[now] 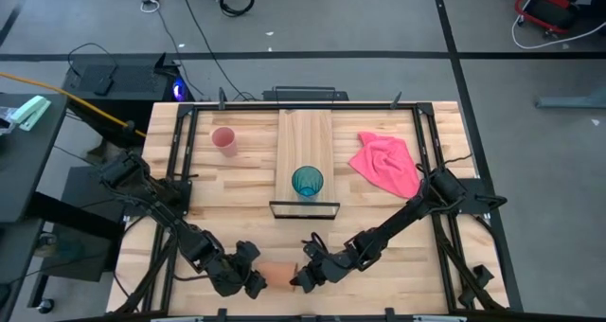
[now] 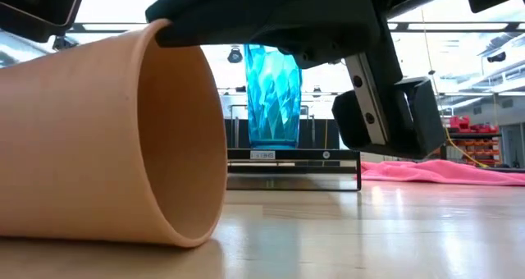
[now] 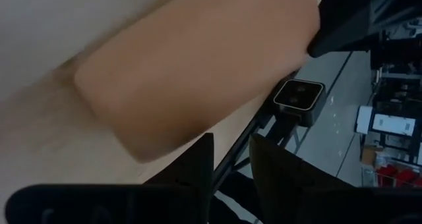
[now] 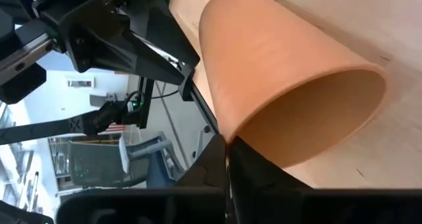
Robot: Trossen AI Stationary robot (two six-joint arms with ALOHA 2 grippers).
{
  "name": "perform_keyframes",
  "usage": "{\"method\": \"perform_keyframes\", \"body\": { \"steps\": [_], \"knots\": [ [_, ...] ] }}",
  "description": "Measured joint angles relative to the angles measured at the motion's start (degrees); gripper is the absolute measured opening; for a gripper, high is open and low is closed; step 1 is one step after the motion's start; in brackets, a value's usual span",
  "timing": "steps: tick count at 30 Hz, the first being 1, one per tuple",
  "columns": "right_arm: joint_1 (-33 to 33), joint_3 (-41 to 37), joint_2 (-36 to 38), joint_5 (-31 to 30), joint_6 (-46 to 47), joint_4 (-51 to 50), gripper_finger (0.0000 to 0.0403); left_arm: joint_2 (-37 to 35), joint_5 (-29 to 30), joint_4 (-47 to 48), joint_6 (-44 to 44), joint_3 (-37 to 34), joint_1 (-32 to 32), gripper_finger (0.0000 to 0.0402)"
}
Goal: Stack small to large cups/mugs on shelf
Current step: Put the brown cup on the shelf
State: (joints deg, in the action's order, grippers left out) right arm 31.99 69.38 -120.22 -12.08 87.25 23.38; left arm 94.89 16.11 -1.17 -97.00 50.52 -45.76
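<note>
The orange cup (image 1: 276, 274) lies on its side on the table near the near edge, its mouth (image 2: 184, 139) toward the table's right. My right gripper (image 1: 301, 278) is shut at that mouth end. My left gripper (image 1: 252, 282) stands at the cup's closed bottom end (image 3: 132, 112), its fingers a narrow gap apart. The teal cup (image 1: 307, 182) stands upright on the near end of the shelf (image 1: 305, 133), by the black frame (image 1: 305, 209). The pink cup (image 1: 224, 140) stands on the table left of the shelf. My right gripper (image 4: 227, 159) pinches the orange cup at its mouth rim (image 4: 232, 133) between the tips of its shut fingers, coming level from the table's right. The cup lies on its side on the table. My left gripper (image 3: 232, 158): whether its fingers touch the cup's bottom end I cannot tell.
A pink cloth (image 1: 386, 163) lies crumpled on the table right of the shelf. Black frame rails (image 1: 175, 161) run along the table's left and right sides. Bare wood lies between the shelf's near end and the two grippers.
</note>
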Motion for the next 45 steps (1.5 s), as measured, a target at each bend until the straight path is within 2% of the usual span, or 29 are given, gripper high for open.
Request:
{"method": "perform_keyframes", "body": {
  "steps": [15, 19, 24, 31, 38, 45],
  "knots": [
    [0.81, -0.02, 1.10, -1.33, -2.30, -2.46, 0.0002, 0.00, -0.04, -14.33, 5.07, 0.00, -2.57, 0.0087],
    [0.90, -0.02, 6.07, -1.50, -4.94, -12.01, 0.0001, 0.00, -0.04, -14.62, 5.10, 0.00, -3.72, 0.0081],
    [0.74, -0.02, 15.90, -3.15, -8.08, -28.56, 0.0000, 0.00, 0.30, -14.40, 5.32, 0.00, -4.08, 0.0078],
    [0.99, -0.02, 28.26, -1.59, -9.30, -46.86, 0.0000, -0.02, 0.75, -14.32, 7.13, 0.00, -3.58, 0.0076],
    [2.43, -0.02, 37.53, 7.50, -6.38, -64.13, 0.0000, -0.04, 0.79, -13.82, 7.74, 0.00, -3.56, 0.0075],
    [2.71, -0.02, 42.44, 16.53, -4.56, -76.86, 0.0000, -0.07, 1.44, -13.15, 7.83, 0.00, -3.54, 0.0076]
  ]
}}
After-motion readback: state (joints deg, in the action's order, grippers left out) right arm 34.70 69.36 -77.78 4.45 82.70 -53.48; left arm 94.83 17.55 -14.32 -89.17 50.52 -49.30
